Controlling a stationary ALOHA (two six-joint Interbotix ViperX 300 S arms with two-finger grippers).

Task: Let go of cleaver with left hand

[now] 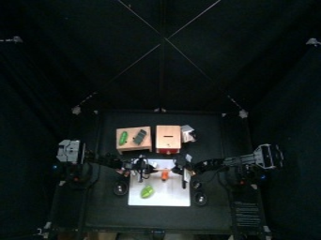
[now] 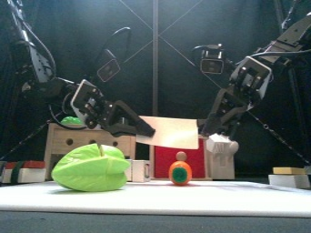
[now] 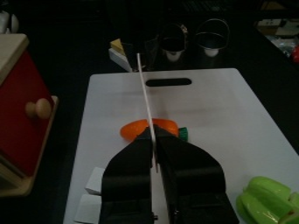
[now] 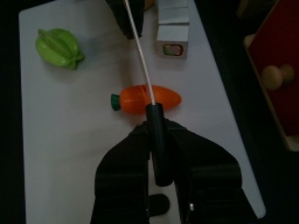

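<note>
- Cleaver [image 3: 142,96]: thin pale blade seen edge-on in both wrist views, held up above the white cutting board [image 3: 233,114], over the orange-red carrot piece [image 3: 149,129].
- Front view shows the blade [image 2: 170,132] as a pale flat oblong spanning between the two grippers, clear of the board.
- Left gripper [image 3: 156,157]: jaws nearly together, pinching one end of the cleaver; blade runs straight out from between them. Not released yet.
- Right gripper [image 4: 156,140]: jaws pressed onto the other end, which looks like the dark handle; the pale edge runs out from it over the carrot [image 4: 149,98].
- Carrot lies flat near mid-board, green stub at one end.
- Green vegetable [image 2: 91,167] sits on the board well apart from the carrot, large and close in the front view.
- Small white block [image 4: 173,39] with a red mark stands at the board's edge, beyond the carrot as the right wrist sees it.
- Wooden box with red face and round knob [image 3: 24,105] sits just off the board's side.
- Top view: both arms meet over the board [image 1: 170,199] in the table's middle; wooden boxes [image 1: 150,137] behind.
</note>
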